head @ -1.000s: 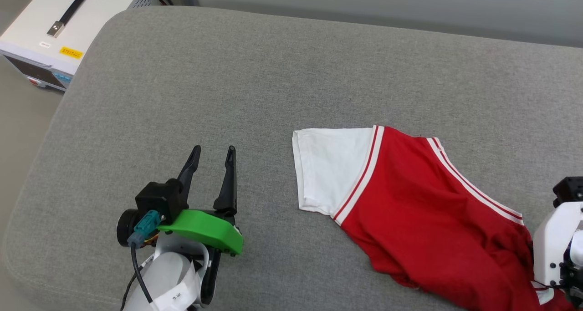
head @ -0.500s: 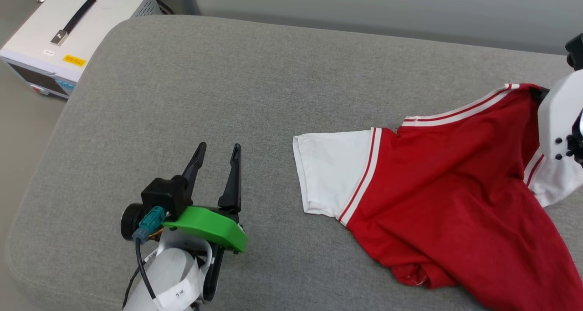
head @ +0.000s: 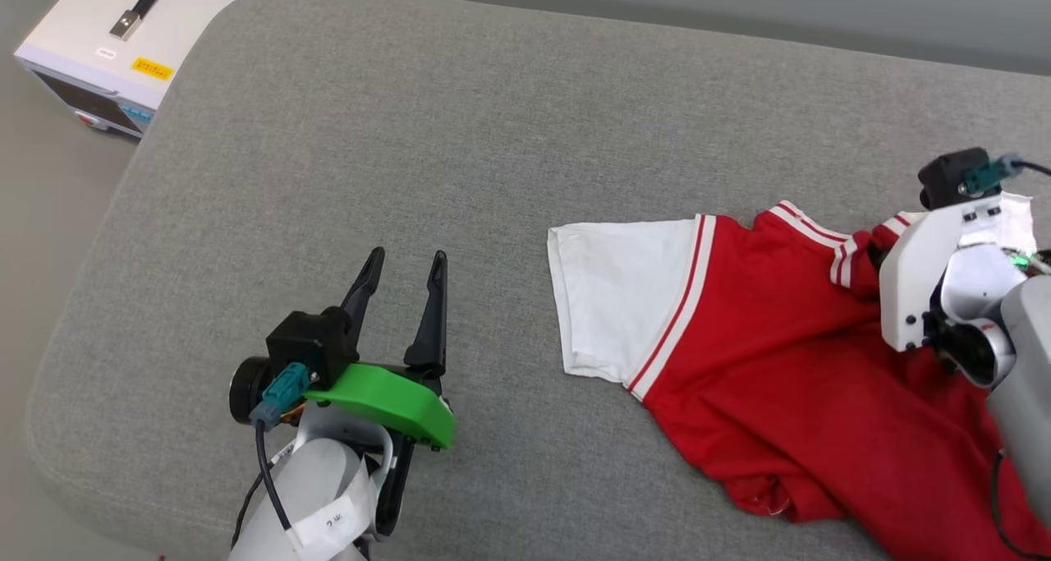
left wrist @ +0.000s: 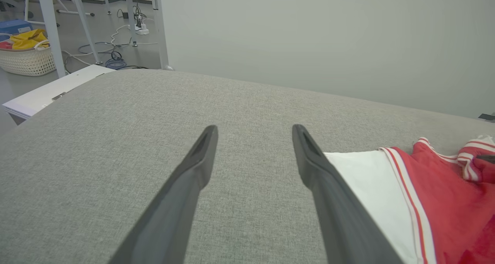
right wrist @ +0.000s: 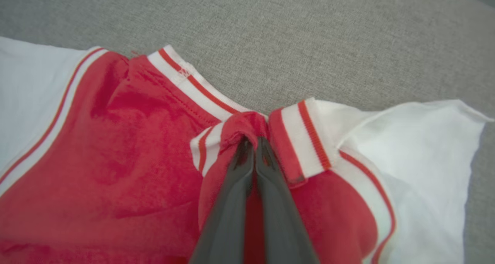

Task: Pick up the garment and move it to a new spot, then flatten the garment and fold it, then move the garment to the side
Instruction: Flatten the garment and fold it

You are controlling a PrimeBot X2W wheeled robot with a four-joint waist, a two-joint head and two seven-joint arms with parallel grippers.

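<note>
You have the red jersey T-shirt with white sleeves (head: 764, 364) rumpled on the right side of the grey fabric cushion (head: 410, 134), your right gripper (right wrist: 253, 142) with jaws pinched onto red cloth at its striped collar, your left gripper (head: 409, 254) with jaws spread, near one sleeve.

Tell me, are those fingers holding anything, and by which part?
The right gripper has its fingers shut on the red jersey, pinching a fold at its striped collar. The left gripper is open, holding nothing.

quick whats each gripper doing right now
Left gripper: open, holding nothing.
Right gripper: closed, pinching the garment by its striped collar.
</note>
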